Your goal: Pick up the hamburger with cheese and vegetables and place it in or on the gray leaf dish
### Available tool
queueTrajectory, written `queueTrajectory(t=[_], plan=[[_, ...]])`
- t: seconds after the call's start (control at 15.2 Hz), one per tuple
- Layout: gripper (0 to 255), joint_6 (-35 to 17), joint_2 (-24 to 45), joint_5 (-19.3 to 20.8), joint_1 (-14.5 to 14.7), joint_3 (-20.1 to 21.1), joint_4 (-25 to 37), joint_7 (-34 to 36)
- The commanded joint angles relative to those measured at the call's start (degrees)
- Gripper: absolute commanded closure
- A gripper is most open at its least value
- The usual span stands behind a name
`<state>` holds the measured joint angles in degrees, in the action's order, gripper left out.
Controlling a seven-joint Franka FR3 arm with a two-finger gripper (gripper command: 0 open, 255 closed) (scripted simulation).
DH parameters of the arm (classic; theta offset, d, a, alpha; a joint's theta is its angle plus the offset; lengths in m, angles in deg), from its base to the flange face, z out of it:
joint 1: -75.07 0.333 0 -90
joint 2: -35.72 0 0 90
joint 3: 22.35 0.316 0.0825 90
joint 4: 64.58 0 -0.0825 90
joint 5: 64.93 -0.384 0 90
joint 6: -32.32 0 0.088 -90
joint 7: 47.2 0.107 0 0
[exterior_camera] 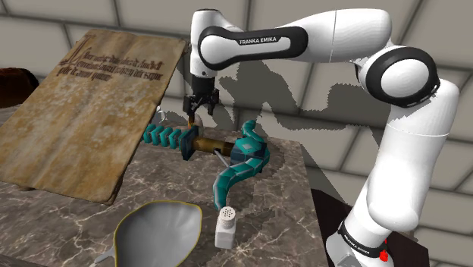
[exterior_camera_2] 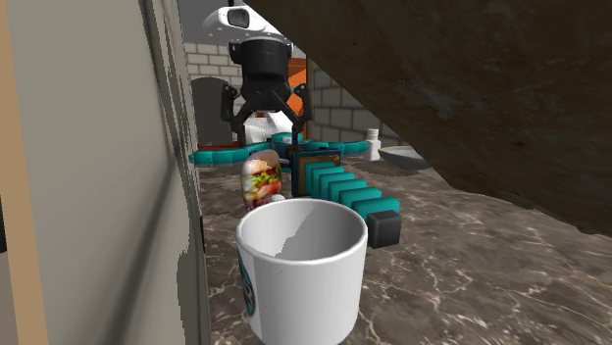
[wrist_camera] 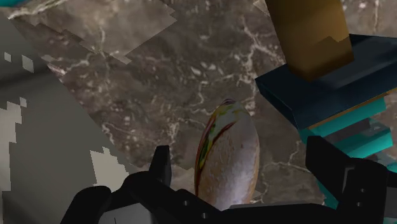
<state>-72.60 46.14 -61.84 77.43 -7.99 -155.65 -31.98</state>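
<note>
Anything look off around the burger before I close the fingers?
Yes: the hamburger stands on its edge on the marble table instead of lying flat, close beside the teal segmented object. The gripper hangs above it, fingers open on either side. Nothing looks spilled or broken.

The white arm point(exterior_camera: 405, 174) rose upright at the shoulder view's lower right, bent at its dark elbow joint and stretched a long link leftward toward the far side of the desk. Its wrist turned down, so the black claw point(exterior_camera: 202, 107) point(exterior_camera_2: 267, 116) point(wrist_camera: 242, 159) hung pointing at the desk. The two fingers point(wrist_camera: 160, 167) stood splayed wide apart, a broad gap between their tips.
</note>
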Motion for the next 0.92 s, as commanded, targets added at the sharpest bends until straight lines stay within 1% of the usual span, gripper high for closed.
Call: queueTrajectory(t=[0.0, 0.4, 0.86], plan=[[0, -0.51, 1.17, 0.41, 0.19, -0.01, 0.6, 0.47], [0, -4.58, 1.73, 0.6, 0.15, -0.1, -2.93, 0.61], [0, -4.58, 1.73, 0.59, 0.18, -0.13, -2.93, 0.61]])
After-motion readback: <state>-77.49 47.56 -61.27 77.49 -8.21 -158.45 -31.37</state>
